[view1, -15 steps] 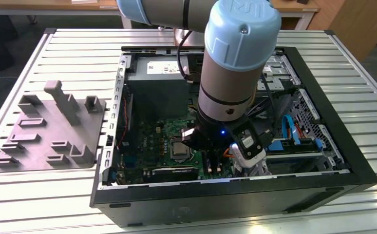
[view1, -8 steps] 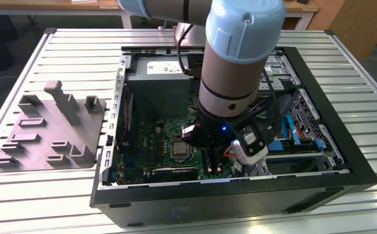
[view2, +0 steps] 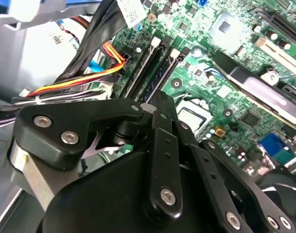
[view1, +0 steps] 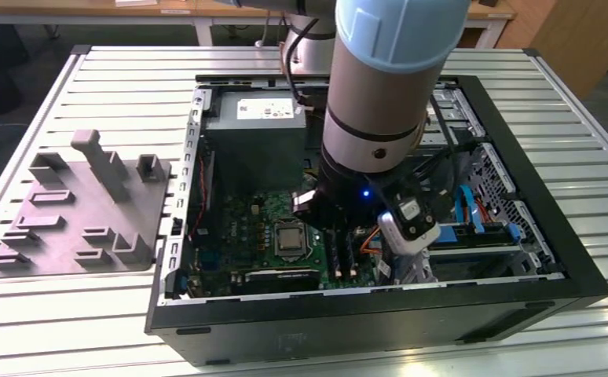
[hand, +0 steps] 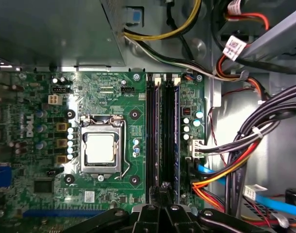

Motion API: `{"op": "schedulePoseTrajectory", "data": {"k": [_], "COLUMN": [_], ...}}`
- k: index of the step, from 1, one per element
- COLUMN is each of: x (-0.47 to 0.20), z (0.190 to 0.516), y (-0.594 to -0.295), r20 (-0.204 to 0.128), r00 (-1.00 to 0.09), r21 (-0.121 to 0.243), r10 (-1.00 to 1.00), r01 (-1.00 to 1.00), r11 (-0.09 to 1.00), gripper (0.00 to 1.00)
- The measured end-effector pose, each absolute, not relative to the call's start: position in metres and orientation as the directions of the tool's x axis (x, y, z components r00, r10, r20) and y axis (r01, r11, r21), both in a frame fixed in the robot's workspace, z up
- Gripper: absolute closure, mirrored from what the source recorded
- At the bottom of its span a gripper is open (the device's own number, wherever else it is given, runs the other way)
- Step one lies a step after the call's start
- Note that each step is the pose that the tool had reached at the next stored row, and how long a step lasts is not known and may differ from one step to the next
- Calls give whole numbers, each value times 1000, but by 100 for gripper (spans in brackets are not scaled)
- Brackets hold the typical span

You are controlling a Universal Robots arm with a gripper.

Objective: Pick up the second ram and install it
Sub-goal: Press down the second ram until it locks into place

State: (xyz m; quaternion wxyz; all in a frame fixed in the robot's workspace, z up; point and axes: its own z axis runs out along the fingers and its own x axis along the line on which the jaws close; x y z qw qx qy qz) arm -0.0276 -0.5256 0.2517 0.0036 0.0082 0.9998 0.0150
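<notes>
Four long dark memory slots point(hand: 153, 131) run side by side next to the CPU socket point(hand: 100, 148) on the green motherboard point(hand: 41, 145). A thin stick stands edge-on in each of two slots. The one by the fingertips looks like the second ram point(hand: 173, 131), with its flat face hidden. My gripper point(hand: 163, 189) is shut, and its tips sit at the near end of the slots. In the second wrist view the gripper point(view2: 160, 99) points down at the same slots point(view2: 155, 68). In the exterior view the gripper point(view1: 334, 229) reaches down into the open computer case point(view1: 555, 236).
Bundled black, orange and red cables point(hand: 245, 145) hang close beside the slots. A grey power supply box point(view1: 254, 126) fills the case's far end. On the exterior view's left, a grey holder plate point(view1: 78, 212) with upright pegs lies on the slatted table point(view1: 126, 78).
</notes>
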Motion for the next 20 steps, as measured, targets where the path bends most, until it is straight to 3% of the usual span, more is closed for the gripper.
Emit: {"op": "schedulePoseTrajectory", "data": {"k": [9,20], "x": [-27,-26], "z": [253,269], "y": [-506,-504], "r20": [-7,-7], "r00": [-1000,-1000], "r21": [27,27], "r10": [16,17], "r01": [16,16], "r11": [999,999], "gripper": [90,90]}}
